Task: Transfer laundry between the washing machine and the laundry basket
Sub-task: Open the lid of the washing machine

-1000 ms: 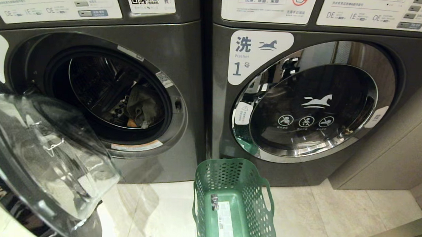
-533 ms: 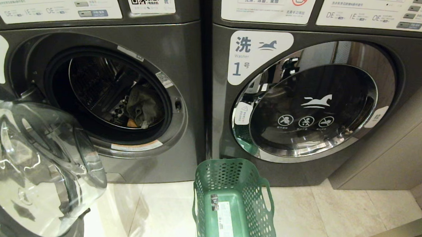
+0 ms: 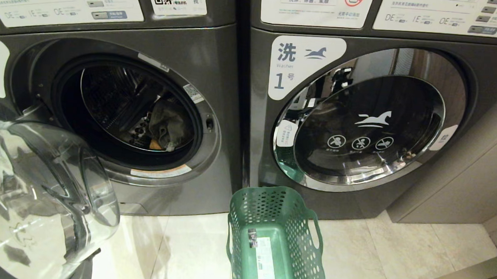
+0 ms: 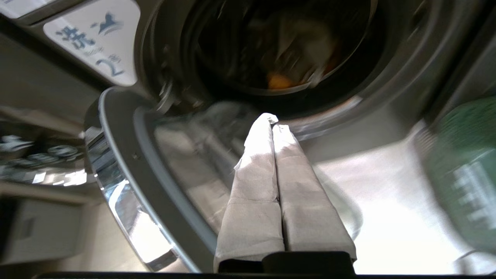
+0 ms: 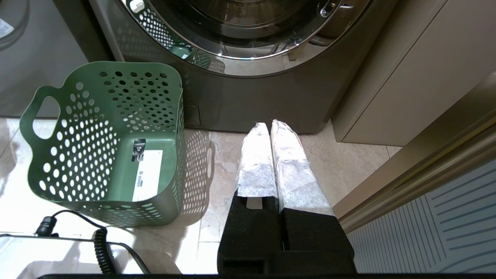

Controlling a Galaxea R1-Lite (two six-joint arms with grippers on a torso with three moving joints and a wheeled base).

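Observation:
The washing machine (image 3: 218, 70) marked "2" stands at the left with its glass door (image 3: 37, 196) swung wide open. Inside the drum lies the laundry (image 3: 168, 124): a grey-green cloth with a bit of orange under it. The orange also shows deep in the drum (image 4: 279, 81) in the left wrist view. My left gripper (image 4: 273, 121) is shut and empty, hovering over the open door (image 4: 128, 162) and pointing at the drum mouth. The green laundry basket (image 3: 306, 253) stands empty on the floor between the two machines. My right gripper (image 5: 270, 124) is shut and empty above the floor beside the basket (image 5: 89, 147). Neither gripper shows in the head view.
The like machine marked "1" (image 3: 372, 129) at the right has its chrome-rimmed door closed. A beige cabinet panel (image 3: 463, 180) stands to its right. A black coiled cable (image 5: 97, 248) lies near the basket, and a ribbed panel (image 5: 445, 217) borders the floor.
The glass door of machine "2" has swung further open, down and to the left in the head view. The basket and the laundry have not moved.

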